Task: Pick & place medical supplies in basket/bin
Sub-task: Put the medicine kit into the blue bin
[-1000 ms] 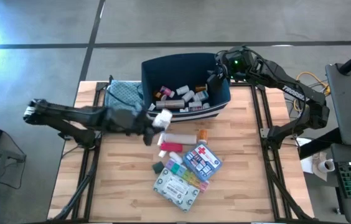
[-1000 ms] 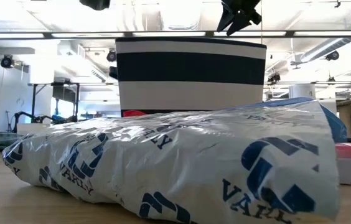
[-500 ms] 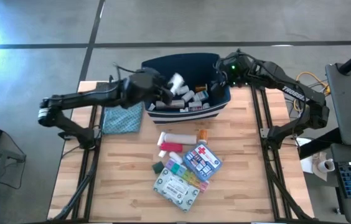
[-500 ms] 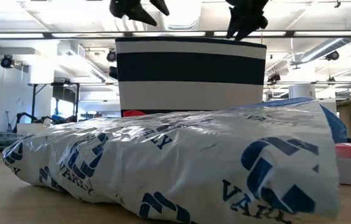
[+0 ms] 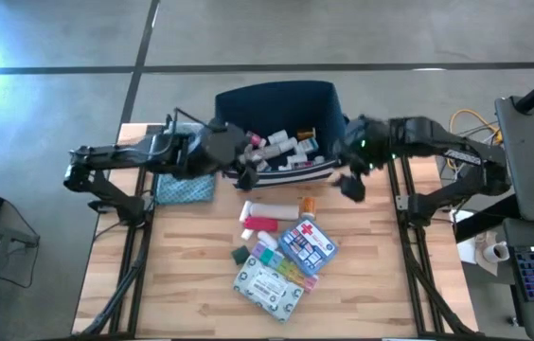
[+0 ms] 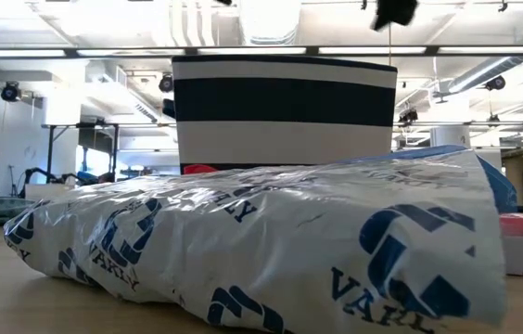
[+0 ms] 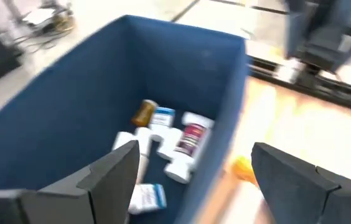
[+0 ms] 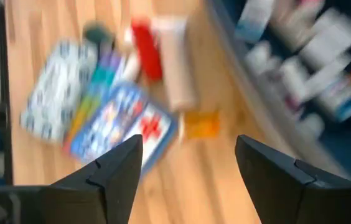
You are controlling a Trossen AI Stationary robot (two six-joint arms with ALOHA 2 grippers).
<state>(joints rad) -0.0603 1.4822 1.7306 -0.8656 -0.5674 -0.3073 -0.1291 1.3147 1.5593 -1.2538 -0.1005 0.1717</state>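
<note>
Both grippers held empty near the navy bin at the table's far edge.

The left gripper was seen above the bin's left rim with its fingers spread wide and nothing between them; white and orange pill bottles lay inside the bin below it. The right gripper was held over the table just off the bin's right near corner, fingers parted and empty. The remaining supplies were clustered mid-table in front of the bin: a white tube, an orange bottle, a red-cross pouch, a pill organiser and a grey-white packet. A blue patterned cloth lay beside the bin's left side.
</note>
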